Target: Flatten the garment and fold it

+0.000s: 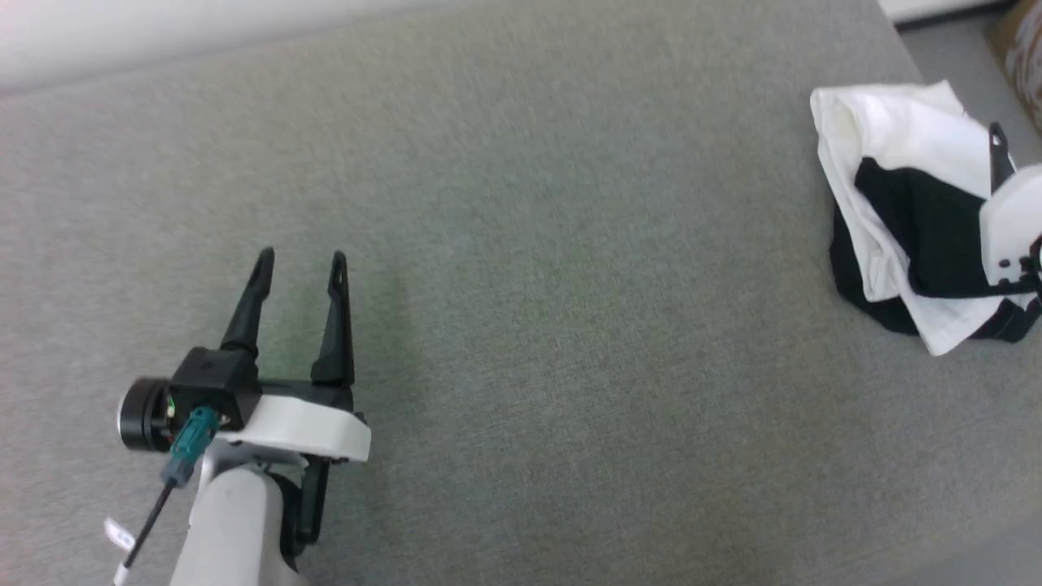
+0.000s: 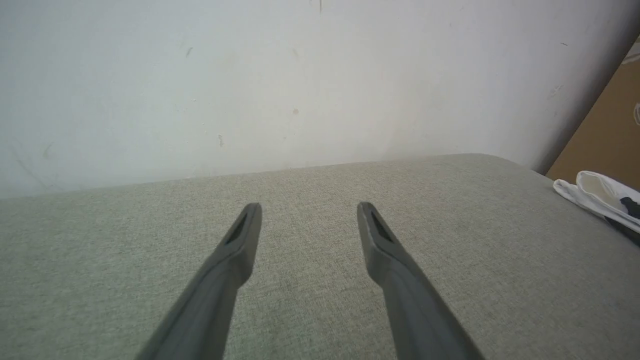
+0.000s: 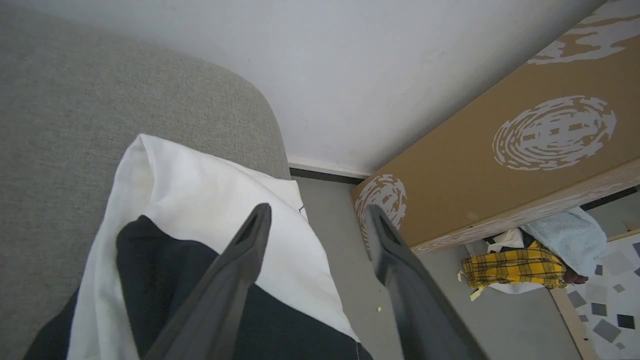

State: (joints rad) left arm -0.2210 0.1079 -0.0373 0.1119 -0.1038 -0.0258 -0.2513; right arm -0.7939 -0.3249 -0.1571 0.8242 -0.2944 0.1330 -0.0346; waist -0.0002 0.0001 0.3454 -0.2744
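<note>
**Head view.** The left gripper (image 1: 301, 256) hung at the lower left over the grey cushion (image 1: 570, 285), fingers spread and nothing between them. The garment (image 1: 895, 130) lay heaped at the cushion's far right edge, white body wrapped round black sleeve, well apart from that gripper. Between them was a broad bare stretch of cushion, which looked to me like plenty of room for spreading.

**Left wrist view.** The fingers stood apart above bare cushion. The wall (image 2: 300, 75) rose just behind the back edge, so there was little reach that way. The garment showed at the right margin.

**Right wrist view.** The right gripper (image 3: 317, 210) was above the heap, jaws wide and gripping nothing. One finger was over black fabric, the other out over the floor (image 3: 340, 280) past the cushion's edge (whether the finger touched cloth, I couldn't tell). A cardboard box (image 3: 500, 190) stood near, across the gap.

**Handling, my guess.** The garment looked thin, limp and light. It would drape, bunch and slide. I would pinch a single layer at a white hem or corner and draw it towards the open middle. A careless tug near that edge could drop it to the floor.
</note>
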